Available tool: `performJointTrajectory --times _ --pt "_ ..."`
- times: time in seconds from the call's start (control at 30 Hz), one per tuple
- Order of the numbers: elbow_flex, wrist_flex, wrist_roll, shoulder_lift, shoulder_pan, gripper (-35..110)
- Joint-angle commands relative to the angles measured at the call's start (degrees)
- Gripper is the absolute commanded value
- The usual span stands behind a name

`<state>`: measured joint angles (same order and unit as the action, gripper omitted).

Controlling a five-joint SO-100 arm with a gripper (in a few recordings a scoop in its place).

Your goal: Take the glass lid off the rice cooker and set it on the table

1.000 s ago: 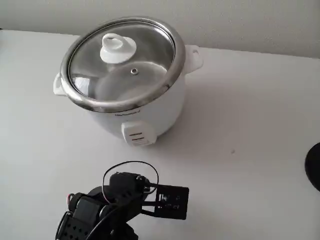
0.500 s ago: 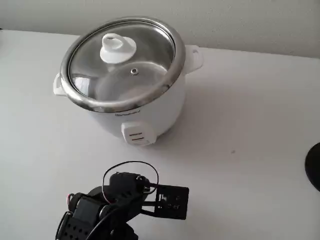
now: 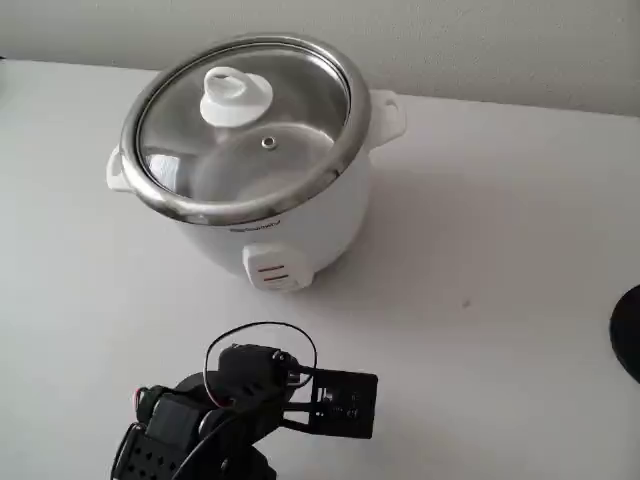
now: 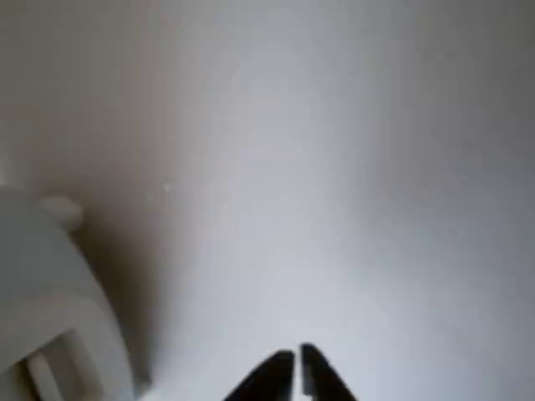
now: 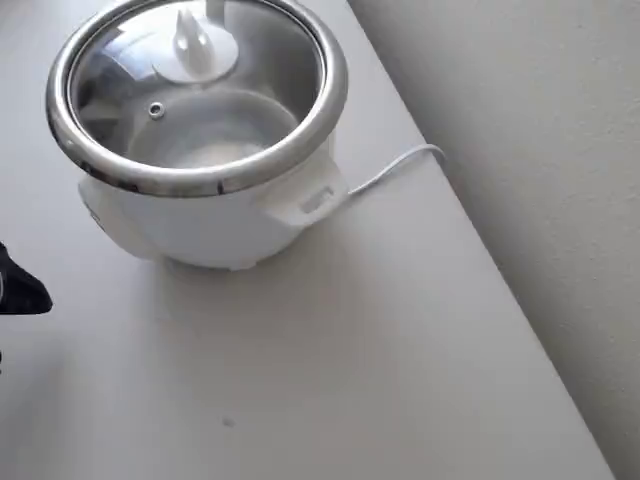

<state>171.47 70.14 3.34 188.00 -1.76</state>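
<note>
Your gripper (image 4: pixel 297 368) is sitting at the bottom edge of the wrist view with its 2 dark fingertips nearly touching, a thin sliver of gap between them, and it is gripping nothing. It is pointing out over bare desk (image 4: pixel 334 209), with the rice cooker (image 4: pixel 50 317) off to the left of that view, near but apart.

In the overhead view the arm (image 3: pixel 230 410) is crouching at the bottom, in front of the cooker's switch panel (image 3: pixel 272 273) and clear of it. The glass lid (image 3: pixel 245 120) is resting on the rice cooker (image 3: pixel 290 215), seated in the steel rim, with its white knob (image 3: pixel 236 97) upright and untouched.

You are looking at the approach step, I judge, with the lift not yet begun. The next move is calling for you to raise the gripper above the rim, spread the fingers, and come down around the knob.

The fixed view is giving you the power cord (image 5: pixel 395 168) trailing off the desk's far edge behind the cooker, and open desk (image 5: pixel 380 340) beside it for setting the lid down. The overhead view is showing a black round object (image 3: pixel 628 330) at its right edge.
</note>
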Motion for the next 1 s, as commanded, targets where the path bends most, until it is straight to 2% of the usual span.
performJointTrajectory --times 0.0,0.17,0.47,0.53,0.6,0.7,0.83,0.97 --pt "-0.18 -1.14 0.53 0.53 0.35 0" --pt "0.26 -2.99 5.27 0.53 1.93 0" --pt "-1.14 -5.19 5.36 0.53 2.64 0" --pt "-3.34 -5.54 5.54 0.44 4.31 2" --pt "-5.36 -5.98 6.15 0.44 7.03 9" --pt "-9.14 -5.8 15.29 0.35 9.93 15" --pt "-17.23 -10.37 15.73 0.35 16.88 18" --pt "-26.89 -14.68 16.7 -0.09 18.81 20"
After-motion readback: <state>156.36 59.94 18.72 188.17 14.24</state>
